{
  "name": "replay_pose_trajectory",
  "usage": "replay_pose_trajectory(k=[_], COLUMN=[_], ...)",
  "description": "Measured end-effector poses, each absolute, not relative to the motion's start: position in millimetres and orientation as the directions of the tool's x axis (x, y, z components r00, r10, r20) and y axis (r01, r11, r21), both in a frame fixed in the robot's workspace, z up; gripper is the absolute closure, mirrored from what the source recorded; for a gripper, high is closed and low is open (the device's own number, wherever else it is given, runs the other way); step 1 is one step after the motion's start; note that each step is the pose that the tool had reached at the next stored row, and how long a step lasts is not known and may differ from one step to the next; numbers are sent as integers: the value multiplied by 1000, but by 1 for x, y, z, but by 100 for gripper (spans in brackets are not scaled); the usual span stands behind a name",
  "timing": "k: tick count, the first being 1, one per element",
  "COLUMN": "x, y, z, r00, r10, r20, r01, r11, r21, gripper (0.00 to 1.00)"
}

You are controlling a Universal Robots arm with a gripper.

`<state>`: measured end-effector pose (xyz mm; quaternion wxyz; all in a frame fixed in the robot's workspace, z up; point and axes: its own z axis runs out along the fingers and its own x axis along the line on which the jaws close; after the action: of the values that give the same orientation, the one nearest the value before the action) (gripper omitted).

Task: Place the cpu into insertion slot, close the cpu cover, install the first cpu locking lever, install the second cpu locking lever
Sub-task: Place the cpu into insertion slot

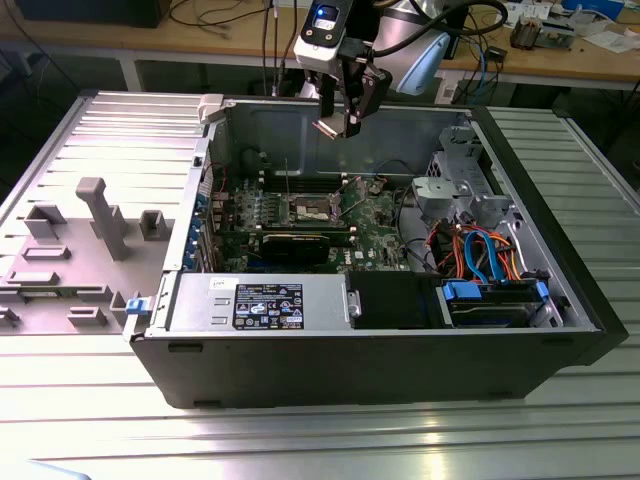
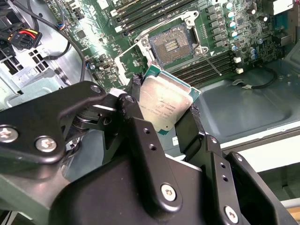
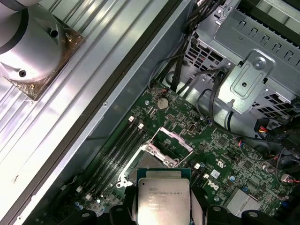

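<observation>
The tool (image 2: 165,99) is closed about halfway on the cpu (image 2: 165,105). Its two black fingers (image 2: 190,123) press on opposite edges of the chip, and the silver-grey top faces the cameras in both wrist views. In the exterior view the tool hangs above the open computer case (image 1: 560,300), and the chip is held in the air, apart from the board below.

Under it lies the green motherboard (image 2: 117,18). On the board is the socket (image 2: 169,44), a dark square with a shiny metal rim, its centre uncovered. The cover (image 2: 132,52) stands tipped up along one edge of the socket, and green board shows through its window. A thin metal rod (image 2: 209,63) slants up just beside the opposite edge. Long black memory slots (image 2: 150,14) run on either side of the socket.

The case rests on a ribbed metal tabletop (image 1: 100,420). A labelled grey box (image 1: 260,303) sits along the case's near wall, and blue and orange cables (image 1: 480,250) bunch toward the exterior view's right. A grey moulded fixture (image 1: 100,215) stands on the tabletop at the exterior view's left.
</observation>
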<state>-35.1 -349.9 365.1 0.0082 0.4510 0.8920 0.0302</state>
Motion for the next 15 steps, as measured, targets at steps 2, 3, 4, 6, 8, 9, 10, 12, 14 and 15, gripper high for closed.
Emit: replay_pose_trajectory(k=[2,3,4,6,8,9,10,12,14,15], x=[-35,-35,-35,-35,-35,-35,-35,-35,-35,-35], y=[-350,-350,-350,-350,-350,-350,-350,-350,-350,-350], z=[365,365,365,365,365,365,365,365,365,364], r00=[-593,-593,-593,-593,-591,-589,-583,-573,-555,-545], r10=[805,805,805,805,806,808,812,820,831,838], r20=[13,13,13,13,12,12,13,13,13,13], r01=[804,804,804,804,805,807,811,818,830,837], r11=[591,591,591,591,590,587,581,571,554,543], r21=[61,61,61,61,61,61,61,61,61,61], gripper=[46,46,46,46,46,46,46,46,46,46])
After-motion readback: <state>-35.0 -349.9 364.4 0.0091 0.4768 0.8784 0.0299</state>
